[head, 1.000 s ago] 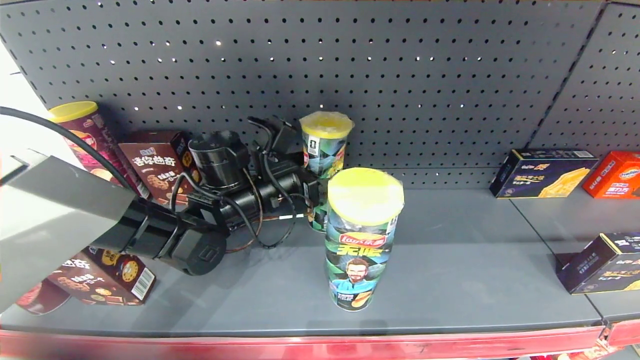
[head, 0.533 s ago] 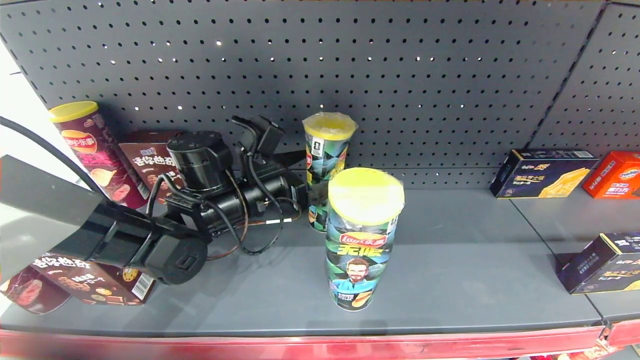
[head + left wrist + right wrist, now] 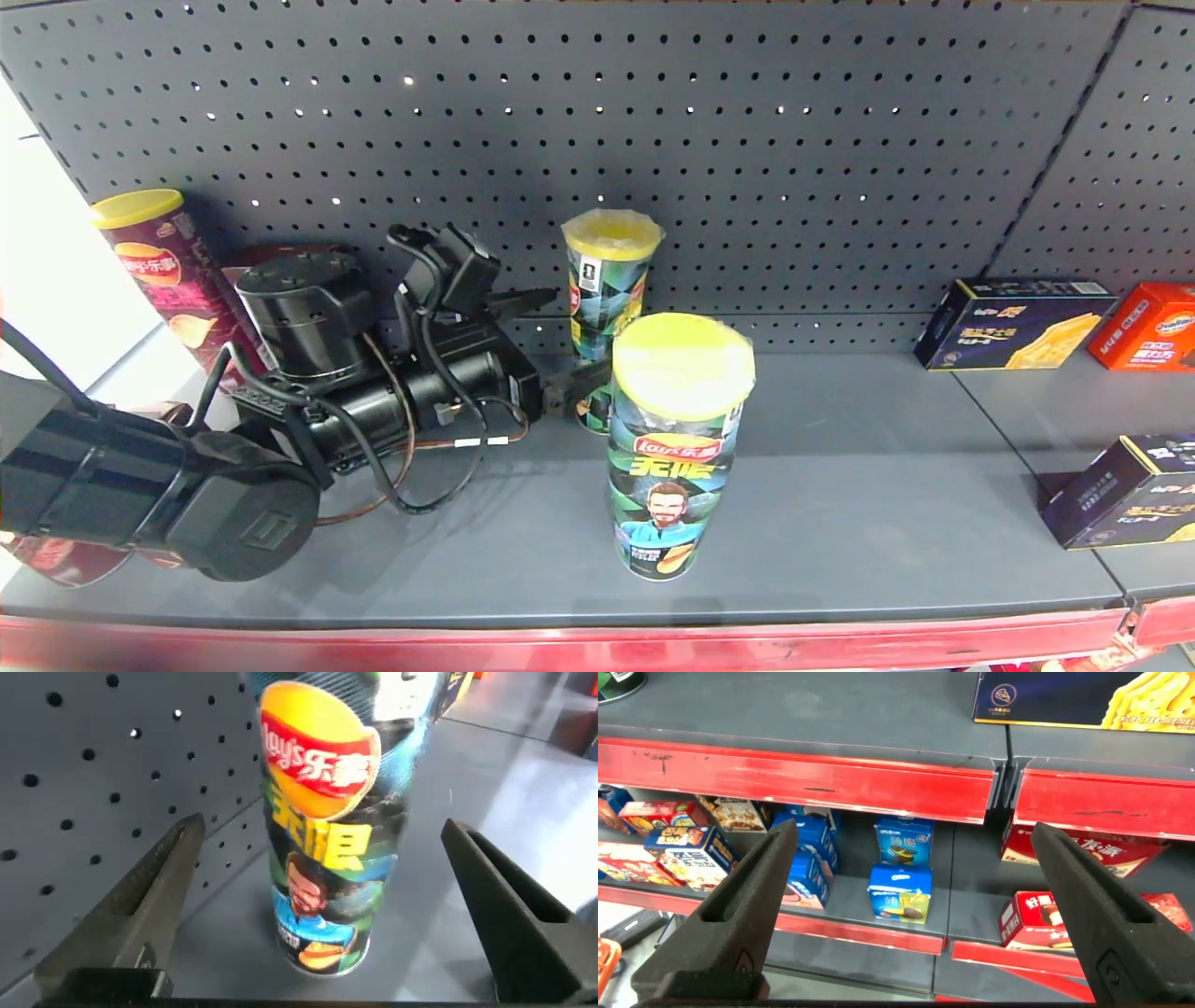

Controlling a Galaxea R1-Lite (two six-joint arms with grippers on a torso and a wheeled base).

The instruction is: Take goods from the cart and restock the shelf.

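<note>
The left gripper (image 3: 553,342) lies in the centre-left of the head view with its jaws spread wide and nothing in its hold. The rear chip can (image 3: 607,308) stands upright just past its tips, close to the pegboard (image 3: 747,140) at the back of the shelf (image 3: 868,504). A front chip can (image 3: 674,448) of the same kind stands upright nearer the shelf's red edge, in the middle of the frame, apart from the gripper.

In the left wrist view the rear can stands between the two dark fingers (image 3: 154,901), with a clear gap to each, so neither touches it.

In the right wrist view the right gripper (image 3: 915,835) is wide open and empty, facing lower shelves (image 3: 822,765) stocked with boxes.

The can looks like a light cardboard tube: stiff enough to pinch, but likely to dent under a hard squeeze. Its glossy wrap may slip, and its tall, narrow shape probably tips easily. The best hold seems to be the middle of the body, below the thin yellow lid, with moderate pressure.
</note>
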